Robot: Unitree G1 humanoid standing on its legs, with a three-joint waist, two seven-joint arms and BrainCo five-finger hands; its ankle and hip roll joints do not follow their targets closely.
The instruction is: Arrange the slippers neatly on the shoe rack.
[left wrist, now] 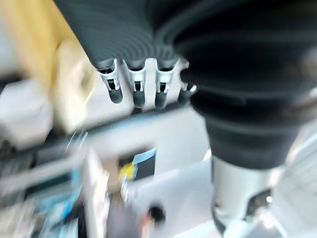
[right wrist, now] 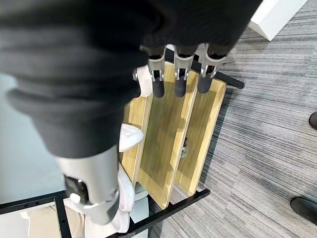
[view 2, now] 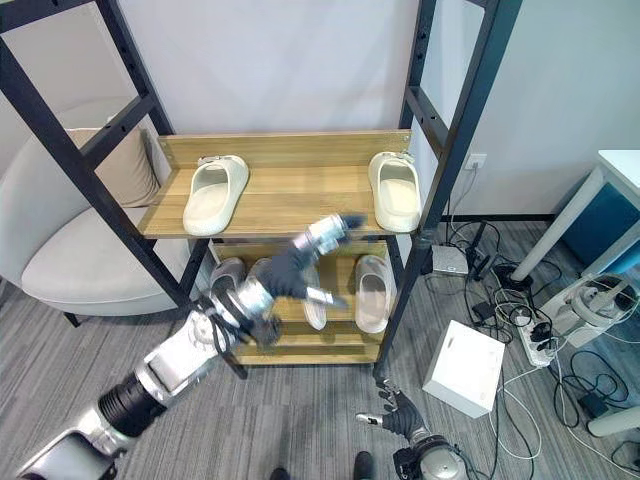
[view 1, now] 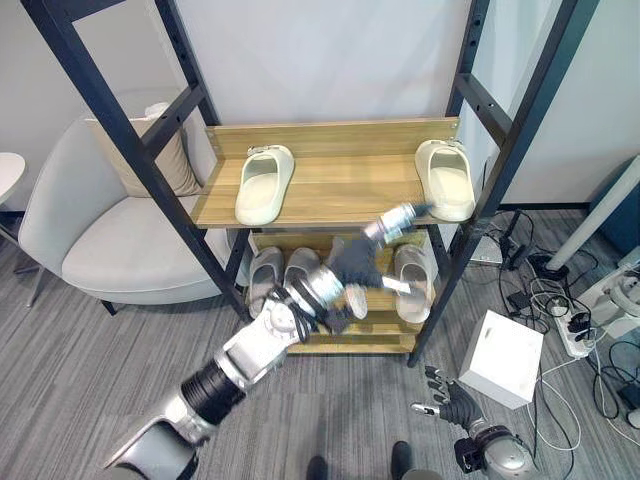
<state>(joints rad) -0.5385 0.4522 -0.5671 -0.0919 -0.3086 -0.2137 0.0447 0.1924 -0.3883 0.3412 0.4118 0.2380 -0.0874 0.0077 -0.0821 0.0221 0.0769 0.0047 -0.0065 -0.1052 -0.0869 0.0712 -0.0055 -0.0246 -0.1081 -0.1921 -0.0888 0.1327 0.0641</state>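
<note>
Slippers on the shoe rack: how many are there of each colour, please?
Cream slippers, top shelf: 2
Grey slippers, lower shelf: 4
Pale slippers, lower shelf: 2
Total: 6

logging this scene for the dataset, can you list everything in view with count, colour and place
shoe rack: one, black frame with wooden shelves, centre against the wall
cream slippers: two, upper shelf, one at the left, one at the right end, well apart
grey slippers: at least three, lower shelf, two at the left, one at the right, partly hidden by the arm
armchair: one, light grey, left of the rack, with a beige cushion
white box: one, floor right of the rack
power strip and cables: white and black, floor at far right
left hand: raised before the rack's right side, fingers straight
right hand: low, above the floor, fingers relaxed
</note>
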